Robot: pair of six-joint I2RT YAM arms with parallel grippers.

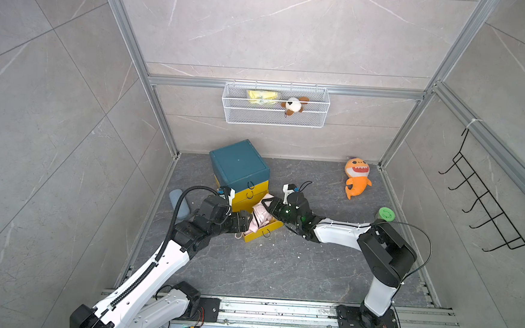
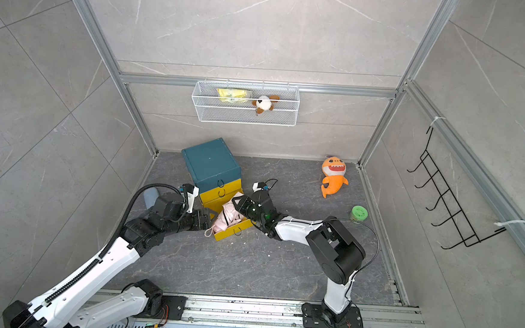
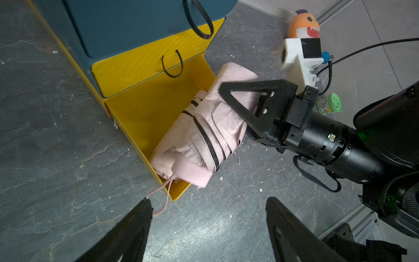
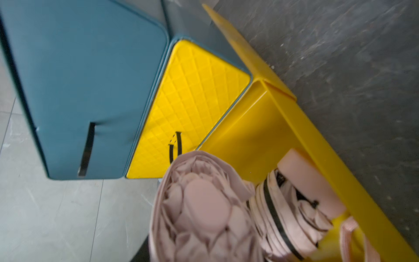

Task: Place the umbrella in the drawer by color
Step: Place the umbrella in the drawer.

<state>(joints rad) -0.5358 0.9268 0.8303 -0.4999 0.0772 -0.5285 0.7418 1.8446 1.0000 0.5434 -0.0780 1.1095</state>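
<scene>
**Pink umbrella slanted in the open yellow drawer, both ends partly masked**

Much is covered. In both top views the left claw (image 1: pixel 245 223) hides the handle end of the umbrella (image 1: pixel 259 218), and the right claw (image 1: pixel 266 207) sits over its other end, so only a pink strip shows between them. From the left wrist, one finger (image 3: pixel 260 85) of the right claw lies flat on the fabric. Its partner is behind the bundle, so I cannot tell whether that claw is pinching. The right wrist view is blurred and shows only a bit of one finger.

The umbrella is folded and banded. It lies in the bottom drawer (image 3: pixel 145 113), which stands open from the cabinet (image 1: pixel 239 165) toward 5 o'clock on the tabletop (image 1: pixel 249 264). Its long axis runs from 7 o'clock, with the handle low at the drawer's front corner, to 1 o'clock, where the canopy end rises over the drawer's side wall. The wrist cord (image 3: pixel 159 205) hangs over the left side wall. The left claw is spread wide and empty, with one tip just beside that cord.
</scene>
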